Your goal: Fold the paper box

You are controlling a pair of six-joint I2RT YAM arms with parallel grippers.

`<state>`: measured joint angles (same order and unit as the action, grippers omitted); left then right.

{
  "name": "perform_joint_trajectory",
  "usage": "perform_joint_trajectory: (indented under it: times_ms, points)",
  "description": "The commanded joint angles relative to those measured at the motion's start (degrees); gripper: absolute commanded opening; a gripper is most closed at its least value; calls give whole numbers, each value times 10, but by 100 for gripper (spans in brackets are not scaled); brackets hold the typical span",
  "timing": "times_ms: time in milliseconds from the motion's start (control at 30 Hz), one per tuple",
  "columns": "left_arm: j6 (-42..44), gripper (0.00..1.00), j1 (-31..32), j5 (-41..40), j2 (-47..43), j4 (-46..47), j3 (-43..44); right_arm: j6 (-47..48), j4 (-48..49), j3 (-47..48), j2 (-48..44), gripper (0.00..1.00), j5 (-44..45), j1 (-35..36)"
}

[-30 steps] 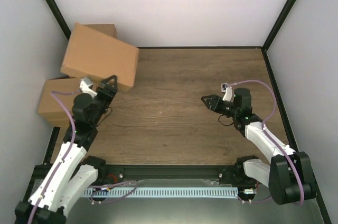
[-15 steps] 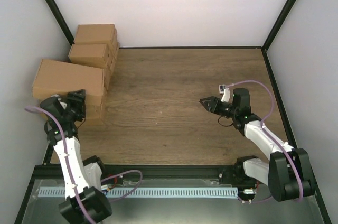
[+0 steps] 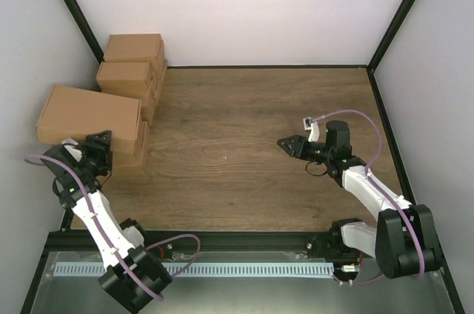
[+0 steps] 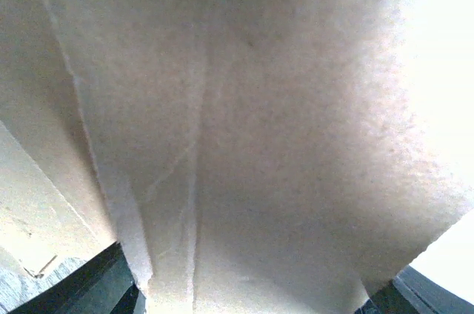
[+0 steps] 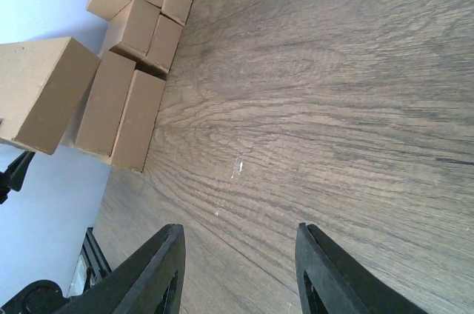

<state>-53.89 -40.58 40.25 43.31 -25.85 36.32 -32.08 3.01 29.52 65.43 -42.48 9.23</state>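
Top external view shows a wooden table (image 3: 252, 107) between white walls. At its 9 o'clock edge the paper box (image 3: 87, 115), a wide closed brown carton, sits raised over a row of smaller brown cartons (image 3: 127, 77) that runs toward 10 o'clock. The left gripper (image 3: 102, 145) clamps the box's near edge; in the left wrist view cardboard fills the frame between its dark fingers. Toward 3 o'clock the right gripper (image 3: 283, 144) hovers over bare wood, jaws parted and holding nothing.
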Motion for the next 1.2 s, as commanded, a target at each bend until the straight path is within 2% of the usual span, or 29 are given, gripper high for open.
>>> perform_joint_trajectory:
  times_ms: [0, 67, 200, 233, 333, 500, 600, 700, 800, 933, 1167]
  points:
    - [17, 64, -31, 13, 0, 30, -21, 7, 6, 18, 3, 43, -22, -1]
    - [22, 67, -37, 13, 7, 32, -21, 8, 5, 17, 3, 43, -23, -1]
    - [45, 97, -39, -26, 35, 3, -5, 9, 2, 17, 4, 45, -23, -2]
    - [53, 100, -40, -52, 39, -13, 4, 10, 1, 17, 3, 45, -23, -1]
    - [67, 100, -39, -133, 43, -61, 38, 13, -5, 17, -1, 45, -18, -1]
    - [15, 100, -40, -336, 42, -194, 87, 13, -9, 20, -1, 49, -12, -1]
    - [10, 100, -40, -402, 35, -246, 111, 14, -13, 23, 1, 52, -9, -1]
    - [16, 100, -39, -446, 16, -267, 137, 19, -23, 29, 3, 61, -5, -1]
    - [47, 100, -38, -451, -15, -263, 183, 27, -35, 42, 1, 78, 1, -1]
    - [109, 100, -9, -378, -13, -232, 257, 37, -50, 60, -21, 97, 27, 0]
    - [184, 100, 95, -247, 7, -125, 321, 38, -53, 70, -76, 100, 84, 0]
